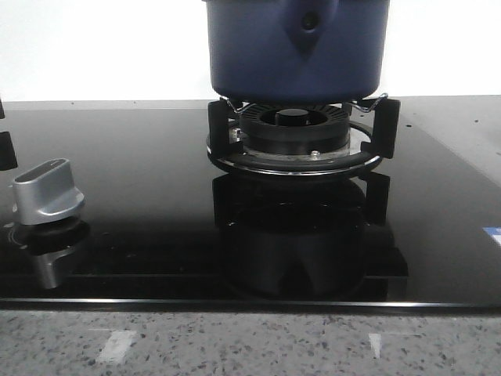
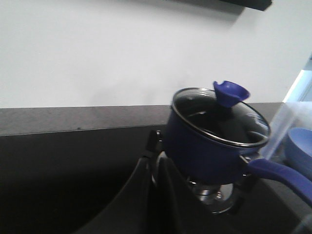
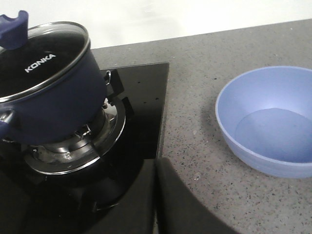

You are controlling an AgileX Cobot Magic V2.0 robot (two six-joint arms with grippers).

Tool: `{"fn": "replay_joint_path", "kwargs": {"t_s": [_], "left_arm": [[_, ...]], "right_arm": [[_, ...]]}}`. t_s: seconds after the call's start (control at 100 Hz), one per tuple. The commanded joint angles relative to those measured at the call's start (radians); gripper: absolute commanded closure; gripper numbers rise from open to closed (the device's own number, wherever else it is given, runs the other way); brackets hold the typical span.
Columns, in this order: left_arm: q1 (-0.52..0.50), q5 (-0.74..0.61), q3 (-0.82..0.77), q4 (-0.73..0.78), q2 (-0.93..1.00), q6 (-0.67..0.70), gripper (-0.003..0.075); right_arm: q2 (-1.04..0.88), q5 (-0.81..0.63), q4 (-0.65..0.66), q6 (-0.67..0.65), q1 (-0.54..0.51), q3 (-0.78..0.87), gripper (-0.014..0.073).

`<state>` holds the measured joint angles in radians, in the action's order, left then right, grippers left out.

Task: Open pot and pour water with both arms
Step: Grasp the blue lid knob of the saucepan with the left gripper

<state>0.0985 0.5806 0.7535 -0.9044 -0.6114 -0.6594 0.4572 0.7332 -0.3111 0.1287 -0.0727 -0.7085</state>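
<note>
Navy pot (image 1: 297,51) sits lidded on burner (image 1: 294,139), blue bowl (image 3: 270,119) on counter (image 3: 204,126) beside; both grippers' fingers pressed together.

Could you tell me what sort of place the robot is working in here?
Most likely a kitchen counter: a glossy black gas hob with a burner and control knob, a lidded blue pot on it, and a speckled stone countertop.

The only readable text is the brand "KONKA", in white capitals on the glass lid (image 3: 41,53) of the pot (image 3: 53,105). No other lettering, numbers or signs can be read.
</note>
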Motion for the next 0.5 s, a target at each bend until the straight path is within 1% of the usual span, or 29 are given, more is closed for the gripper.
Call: {"fn": "replay_joint_path", "kwargs": {"t_s": [0.0,0.05,0.09,0.16,0.2,0.25,0.28,0.35,0.4,0.49], "left_arm": [[0.001,0.026,0.061,-0.227,-0.079,-0.196,0.073],[0.001,0.072,0.071,-0.325,-0.122,-0.284,0.0702],[0.001,0.113,0.076,-0.402,-0.161,-0.354,0.0667],[0.001,0.19,0.088,-0.523,-0.224,-0.486,0.0569],[0.001,0.239,0.095,-0.585,-0.26,-0.549,0.05],[0.001,0.291,0.103,-0.649,-0.304,-0.62,0.0422],[0.001,0.319,0.109,-0.682,-0.33,-0.665,0.0372],[0.009,0.376,0.125,-0.738,-0.39,-0.736,0.0306],[0.036,0.391,0.143,-0.753,-0.432,-0.778,0.029],[0.103,0.378,0.189,-0.755,-0.507,-0.865,0.029]], "right_arm": [[0.023,-0.049,-0.003,0.038,0.013,-0.044,0.0618],[0.023,-0.049,-0.003,0.062,0.02,-0.044,0.0568],[0.023,-0.049,-0.003,0.062,0.022,-0.044,0.0497],[0.023,-0.049,-0.003,0.062,0.024,-0.044,0.0343],[0.023,-0.051,-0.003,0.062,0.024,-0.044,0.0258],[0.023,-0.051,-0.003,0.062,0.024,-0.044,0.019],[0.023,-0.051,-0.003,0.062,0.024,-0.044,0.017],[0.023,-0.051,-0.003,0.062,0.024,-0.044,0.0167],[0.023,-0.051,-0.003,0.062,0.024,-0.044,0.0169],[0.021,-0.051,-0.003,0.062,0.024,-0.044,0.0169]]}}
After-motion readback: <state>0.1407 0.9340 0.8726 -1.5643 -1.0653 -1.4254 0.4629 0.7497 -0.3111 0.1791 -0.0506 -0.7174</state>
